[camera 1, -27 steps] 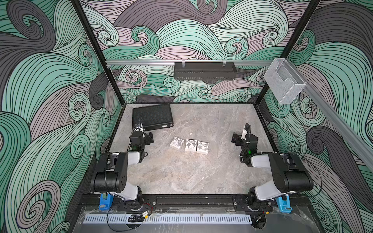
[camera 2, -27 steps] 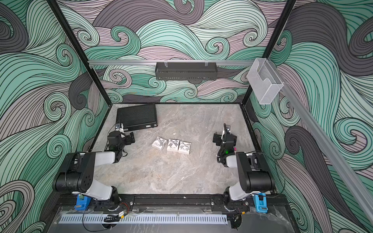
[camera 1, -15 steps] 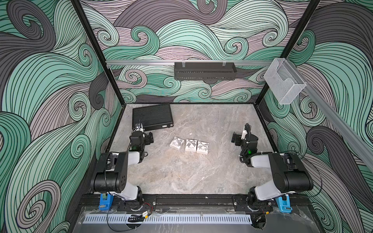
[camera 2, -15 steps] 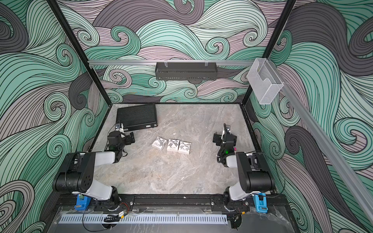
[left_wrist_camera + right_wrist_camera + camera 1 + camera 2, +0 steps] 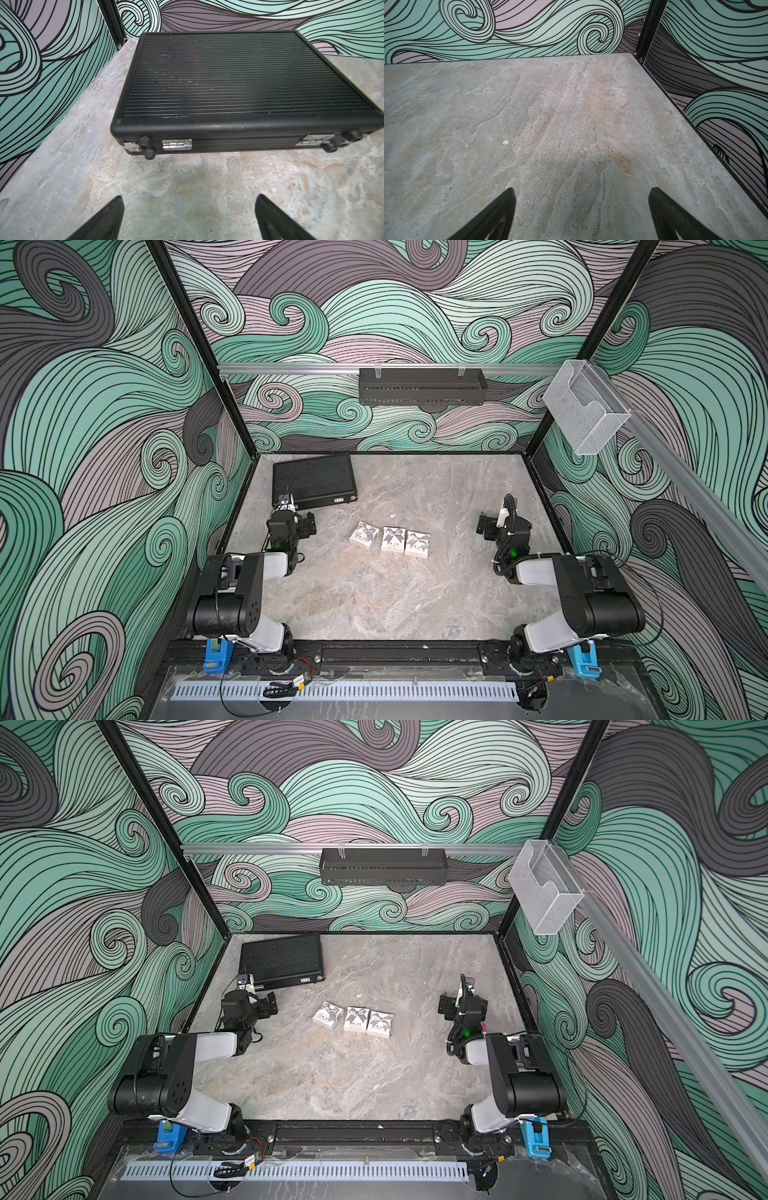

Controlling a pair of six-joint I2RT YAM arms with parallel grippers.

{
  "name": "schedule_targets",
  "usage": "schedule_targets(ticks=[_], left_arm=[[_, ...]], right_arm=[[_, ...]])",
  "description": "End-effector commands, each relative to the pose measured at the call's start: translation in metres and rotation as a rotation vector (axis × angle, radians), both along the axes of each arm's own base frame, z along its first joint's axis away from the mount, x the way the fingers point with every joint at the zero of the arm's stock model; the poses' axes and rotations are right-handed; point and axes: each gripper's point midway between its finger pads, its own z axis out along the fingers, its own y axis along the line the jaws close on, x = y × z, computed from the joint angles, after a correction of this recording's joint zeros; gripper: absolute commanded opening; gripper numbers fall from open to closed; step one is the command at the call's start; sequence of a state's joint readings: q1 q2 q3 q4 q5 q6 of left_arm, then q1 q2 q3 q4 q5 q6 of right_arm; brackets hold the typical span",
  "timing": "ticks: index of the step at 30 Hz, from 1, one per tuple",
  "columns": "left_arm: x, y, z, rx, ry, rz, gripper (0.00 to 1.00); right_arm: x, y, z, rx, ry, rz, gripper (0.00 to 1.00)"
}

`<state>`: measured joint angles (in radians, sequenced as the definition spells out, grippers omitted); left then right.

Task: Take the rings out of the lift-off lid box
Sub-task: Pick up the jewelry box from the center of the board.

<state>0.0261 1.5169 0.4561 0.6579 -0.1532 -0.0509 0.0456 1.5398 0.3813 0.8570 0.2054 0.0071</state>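
Observation:
Three small white boxes with a dark bow print lie shut in a row mid-table: (image 5: 364, 536), (image 5: 393, 540), (image 5: 417, 544), seen in both top views. I cannot tell which of them is the lift-off lid box. The rings are hidden. My left gripper (image 5: 291, 514) (image 5: 189, 199) hovers at the left, well apart from the boxes, open with bare table between its fingers. My right gripper (image 5: 496, 519) (image 5: 582, 191) hovers at the right, facing the back right corner, open and holding nothing.
A closed black ribbed case (image 5: 313, 481) (image 5: 228, 83) with silver hinges lies at the back left, just ahead of the left gripper. A black tray (image 5: 422, 386) hangs on the back wall. A clear holder (image 5: 586, 410) hangs on the right rail.

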Motion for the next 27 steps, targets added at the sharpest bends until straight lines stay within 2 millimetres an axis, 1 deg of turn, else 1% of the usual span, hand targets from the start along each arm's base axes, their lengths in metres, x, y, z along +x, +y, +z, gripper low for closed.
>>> schedule_targets(ticks=[1, 2, 3, 4, 5, 6, 7, 8, 10, 12, 14, 15, 17, 18, 21, 22, 24, 26, 27], left_arm=[[0.006, 0.002, 0.006, 0.003, -0.015, -0.002, 0.99], [0.006, 0.002, 0.006, 0.006, -0.017, -0.002, 0.99], [0.008, 0.003, 0.012, 0.021, -0.030, -0.004, 0.99], [0.011, 0.002, 0.020, 0.039, -0.041, -0.015, 0.99], [0.012, 0.004, 0.029, 0.042, -0.030, -0.004, 0.99], [0.011, 0.007, 0.038, 0.034, 0.011, 0.019, 0.99], [0.009, 0.009, 0.053, 0.008, 0.038, 0.047, 0.99], [0.008, 0.010, 0.067, -0.014, 0.061, 0.064, 0.99], [0.009, -0.007, 0.089, -0.043, 0.054, -0.012, 0.99], [0.007, -0.033, 0.112, -0.100, 0.012, -0.115, 0.99], [0.001, -0.061, 0.130, -0.169, -0.018, -0.226, 0.99], [-0.004, -0.075, 0.138, -0.212, -0.030, -0.272, 0.99], [-0.016, -0.101, 0.148, -0.263, -0.036, -0.356, 0.99], [-0.024, -0.115, 0.152, -0.267, -0.036, -0.401, 0.99], [-0.052, -0.154, 0.152, -0.225, -0.002, -0.539, 0.99], [-0.061, -0.164, 0.151, -0.208, 0.009, -0.581, 0.99], [-0.079, -0.181, 0.145, -0.175, 0.022, -0.646, 0.99], [-0.093, -0.192, 0.140, -0.165, 0.013, -0.695, 0.99], [-0.099, -0.196, 0.137, -0.166, 0.004, -0.711, 0.99]], right_arm=[[0.003, -0.001, 0.009, -0.008, -0.033, -0.004, 0.99], [0.003, -0.001, 0.010, -0.008, -0.036, -0.003, 0.99], [0.003, -0.002, 0.011, -0.009, -0.042, -0.007, 0.99], [0.004, -0.003, 0.017, -0.011, -0.059, -0.017, 0.99], [0.005, -0.003, 0.023, -0.014, -0.036, -0.014, 0.99], [0.006, -0.001, 0.032, -0.014, -0.005, -0.005, 0.99], [0.007, 0.002, 0.041, -0.016, 0.018, 0.017, 0.99], [0.008, 0.008, 0.056, -0.029, 0.032, 0.050, 0.99], [0.005, 0.022, 0.088, -0.058, 0.031, 0.096, 0.99], [-0.004, 0.040, 0.122, -0.028, 0.008, 0.138, 0.99], [-0.015, 0.056, 0.144, 0.092, 0.018, 0.162, 0.99], [-0.022, 0.069, 0.150, 0.148, 0.048, 0.215, 0.99], [-0.033, 0.087, 0.151, 0.209, 0.119, 0.261, 0.99], [-0.039, 0.097, 0.148, 0.223, 0.169, 0.284, 0.99], [-0.058, 0.116, 0.132, 0.225, 0.324, 0.304, 0.99], [-0.063, 0.124, 0.129, 0.227, 0.351, 0.316, 0.99], [-0.074, 0.136, 0.122, 0.221, 0.391, 0.307, 0.99], [-0.082, 0.145, 0.118, 0.181, 0.387, 0.303, 0.99], [-0.086, 0.153, 0.116, 0.162, 0.388, 0.328, 0.99]])
